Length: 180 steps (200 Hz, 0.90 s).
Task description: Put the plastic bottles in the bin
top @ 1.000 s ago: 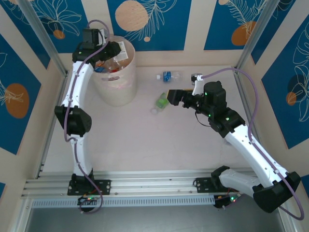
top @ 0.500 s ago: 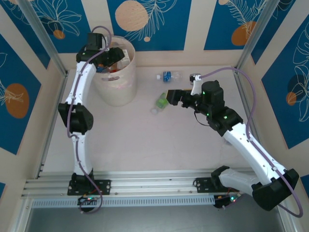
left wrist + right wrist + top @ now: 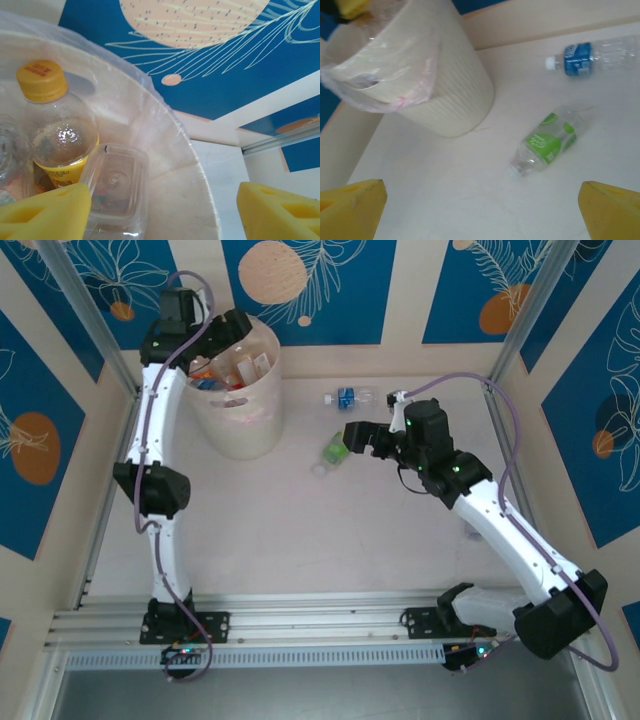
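Over the bin's mouth, the left gripper (image 3: 161,212) hangs with its yellow fingers (image 3: 45,210) spread wide and nothing between them: released and empty. Just ahead of it curves the rim of the bin (image 3: 170,125), a pale ribbed tub with a thin clear liner (image 3: 395,82) folded over its edge. Inside, a yellow-capped bottle (image 3: 57,125) leans near the wall, and a clear squarish bottle (image 3: 115,185) lies end-on against it. From above, several more bottles (image 3: 232,372) show heaped there, with red, orange and white labels among them.

Across the table (image 3: 470,200), the right gripper (image 3: 480,210) is likewise wide open and empty, poised near a green-labelled bottle (image 3: 547,140) that lies on its side at a diagonal, neck end nearer the gripper. A blue-labelled bottle (image 3: 590,56) lies farther back, apart from the green one. Both are outside the bin.

The step in hand looks to be picking up the green bottle. Done well, the wrist would turn so the fingers straddle the body across its width and come down until the pads bracket the label band. They would then close gently, since an empty bottle may squirt sideways or crumple. The left arm would best lift straight off the rim, so it neither snags the liner nor blocks the mouth for the next drop.
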### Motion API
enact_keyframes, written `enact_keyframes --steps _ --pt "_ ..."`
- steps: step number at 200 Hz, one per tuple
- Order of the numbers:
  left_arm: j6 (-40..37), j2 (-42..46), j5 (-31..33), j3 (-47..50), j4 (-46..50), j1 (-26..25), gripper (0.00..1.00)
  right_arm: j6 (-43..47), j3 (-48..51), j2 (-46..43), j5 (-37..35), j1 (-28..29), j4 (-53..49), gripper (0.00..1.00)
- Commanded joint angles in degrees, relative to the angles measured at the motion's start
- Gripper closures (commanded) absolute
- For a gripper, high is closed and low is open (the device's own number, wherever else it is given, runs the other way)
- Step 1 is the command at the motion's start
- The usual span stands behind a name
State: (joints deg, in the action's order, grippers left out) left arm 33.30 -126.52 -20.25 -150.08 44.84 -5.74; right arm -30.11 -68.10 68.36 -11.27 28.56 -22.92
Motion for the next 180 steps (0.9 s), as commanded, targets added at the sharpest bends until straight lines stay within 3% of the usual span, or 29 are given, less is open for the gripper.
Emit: enact_keyframes --steps 1,36,84,138,180 --pt "-1.38 5.54 1.74 -1.64 0.94 1.0 0.18 -4.23 -3.66 3.13 -5.63 0.45 -6.94 0.01" --pt "-5.76 13.37 5.97 4.09 1.96 0.99 0.0 -10.39 -7.08 10.97 -6.88 0.58 -12.23 0.01" --pt "-9.54 31.62 14.44 27.63 -6.83 1.04 0.0 -13.52 -12.59 25.55 -3.2 1.42 -12.74 0.01" --pt "-6.98 50.73 15.57 54.37 -17.83 0.91 0.0 -16.04 -22.2 40.37 0.1 -0.69 -14.66 0.01" --pt "-5.52 56.86 15.84 62.87 -20.43 0.73 0.0 -16.55 -30.1 49.51 -0.25 -0.52 -18.22 0.01"
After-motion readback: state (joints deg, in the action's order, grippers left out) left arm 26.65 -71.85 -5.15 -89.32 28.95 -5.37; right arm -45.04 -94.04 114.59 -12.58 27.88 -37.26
